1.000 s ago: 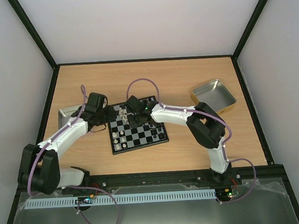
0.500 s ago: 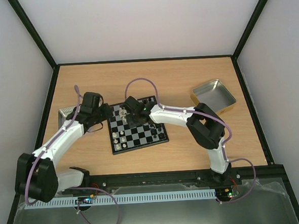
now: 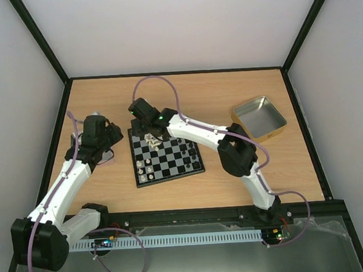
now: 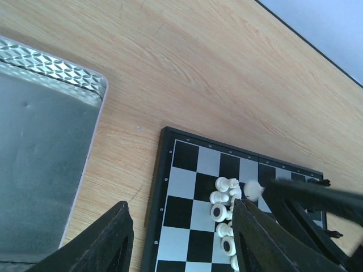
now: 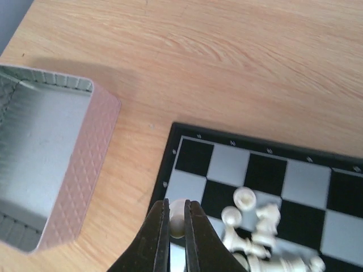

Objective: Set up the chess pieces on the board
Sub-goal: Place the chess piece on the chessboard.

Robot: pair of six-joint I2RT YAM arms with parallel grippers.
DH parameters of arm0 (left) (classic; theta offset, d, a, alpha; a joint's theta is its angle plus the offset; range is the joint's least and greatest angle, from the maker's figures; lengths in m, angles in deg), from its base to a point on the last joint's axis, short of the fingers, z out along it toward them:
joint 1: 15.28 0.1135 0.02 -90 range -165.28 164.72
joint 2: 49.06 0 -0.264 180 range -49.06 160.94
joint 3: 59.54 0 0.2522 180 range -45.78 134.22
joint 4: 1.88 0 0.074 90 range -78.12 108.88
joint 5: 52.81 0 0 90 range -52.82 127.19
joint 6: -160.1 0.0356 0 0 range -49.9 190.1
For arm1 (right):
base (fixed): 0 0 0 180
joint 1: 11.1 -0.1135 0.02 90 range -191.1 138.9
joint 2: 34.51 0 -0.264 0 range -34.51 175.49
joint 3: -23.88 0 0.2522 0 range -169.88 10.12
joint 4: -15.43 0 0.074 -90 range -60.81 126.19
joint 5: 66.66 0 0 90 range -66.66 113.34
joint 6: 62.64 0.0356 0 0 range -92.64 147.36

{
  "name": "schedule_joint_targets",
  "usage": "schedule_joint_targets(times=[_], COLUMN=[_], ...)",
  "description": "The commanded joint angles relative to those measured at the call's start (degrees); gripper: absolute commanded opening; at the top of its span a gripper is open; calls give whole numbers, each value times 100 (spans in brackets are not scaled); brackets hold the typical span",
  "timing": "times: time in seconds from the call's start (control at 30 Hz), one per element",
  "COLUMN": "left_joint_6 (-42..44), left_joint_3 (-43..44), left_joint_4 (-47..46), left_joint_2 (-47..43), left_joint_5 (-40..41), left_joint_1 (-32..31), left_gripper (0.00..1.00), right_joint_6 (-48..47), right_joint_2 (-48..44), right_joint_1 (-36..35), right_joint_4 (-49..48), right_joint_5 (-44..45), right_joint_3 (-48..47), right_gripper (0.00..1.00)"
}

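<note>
At the left, a shallow silver tin with a diamond-embossed rim is lying on the pale woodgrain table. The left gripper is hovering between that tin and the board. Its matt black fingers are standing partly apart with nothing between them. The board, a small square of black and light grey checks inside a thin black rim, is sitting mid-table. Tiny rounded cream pieces are lying heaped near its far left corner. The right gripper is pinching one cream piece tightly at the board's edge beside that heap. At the far right, a gold-sided tin is lying open-topped.
</note>
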Motion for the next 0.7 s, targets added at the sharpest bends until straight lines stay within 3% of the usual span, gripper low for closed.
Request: schedule_joint_targets(times=[0.0, 0.3, 0.67], left_joint_6=[23, 22, -8], left_joint_3=[-115, -223, -253], left_joint_4=[204, 250, 258], left_joint_2=[-58, -147, -128], left_joint_5=[49, -64, -140], left_joint_1=[69, 131, 157], left_gripper=[50, 50, 50], right_joint_6=[-44, -73, -159], right_joint_2=[716, 1642, 2050], right_joint_1=[-29, 150, 247], right_joint_4=[610, 990, 1178], right_joint_5=[348, 347, 316], right_joint_3=[-910, -1982, -2221], right_gripper=[5, 6, 7])
